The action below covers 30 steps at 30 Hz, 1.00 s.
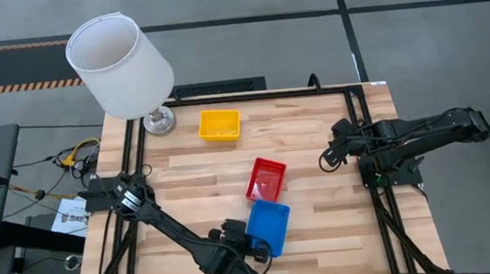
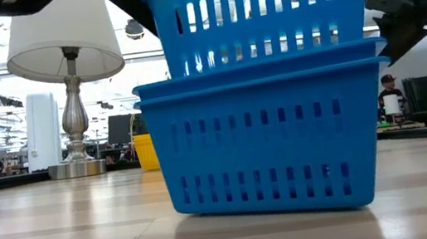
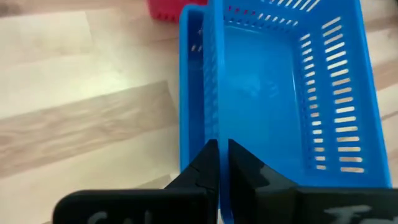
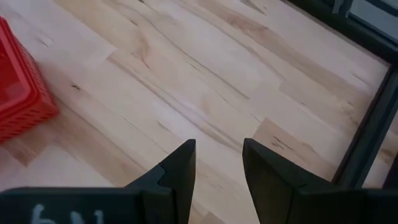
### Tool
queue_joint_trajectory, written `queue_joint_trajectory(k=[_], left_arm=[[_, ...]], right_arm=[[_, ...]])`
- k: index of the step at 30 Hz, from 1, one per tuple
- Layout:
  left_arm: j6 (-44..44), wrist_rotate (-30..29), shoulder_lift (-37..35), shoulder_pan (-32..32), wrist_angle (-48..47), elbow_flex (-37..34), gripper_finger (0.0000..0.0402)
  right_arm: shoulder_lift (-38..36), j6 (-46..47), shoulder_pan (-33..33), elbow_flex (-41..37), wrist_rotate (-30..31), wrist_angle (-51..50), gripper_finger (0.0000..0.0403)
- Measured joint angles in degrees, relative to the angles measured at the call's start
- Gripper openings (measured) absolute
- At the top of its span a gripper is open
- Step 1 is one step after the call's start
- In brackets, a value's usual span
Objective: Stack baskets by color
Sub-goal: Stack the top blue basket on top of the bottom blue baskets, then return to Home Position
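Nearest me, at about six o'clock on the table, my left gripper is pinched tight on the long side wall of a blue basket, one finger inside the wall and one outside. That basket sits partly nested in a second blue basket resting on the wood; from table height its rim stands clear above the lower one, so I judge it is not yet fully seated.

To finish this step well I would keep the held basket level, line its corners up with the rim below, and press straight down until the rims meet. Only then would I let go, lifting away vertically so the fingers do not drag the stack sideways toward the table's front edge.

Just past the blue stack, near the table's centre, lies the red basket, close enough that a sideways nudge could bump it. Farther on, toward twelve o'clock, sits the yellow basket, with the lamp at about ten o'clock beside it.

My right gripper waits at three o'clock, fingers apart and empty above bare wood.
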Motion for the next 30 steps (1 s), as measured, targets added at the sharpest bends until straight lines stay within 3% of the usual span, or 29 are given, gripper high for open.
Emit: queue_joint_trajectory(k=[13,23,27,30], left_arm=[[0.75,4.62,0.00,0.11,-0.07,-0.02,0.0015],[8.28,3.30,-0.04,0.82,-0.04,-0.01,0.0148],[15.48,-0.64,-3.04,1.16,-0.90,0.05,0.0190],[19.80,-6.83,-7.86,1.38,-5.14,1.49,0.0204]], right_arm=[[-0.02,-1.21,0.00,0.00,0.12,0.13,0.0157],[-0.02,-1.21,0.00,0.00,0.14,0.13,0.0157],[-0.04,-1.40,0.00,0.00,0.14,0.83,0.0157],[-0.65,-3.83,0.00,0.74,-0.11,2.29,0.0157]])
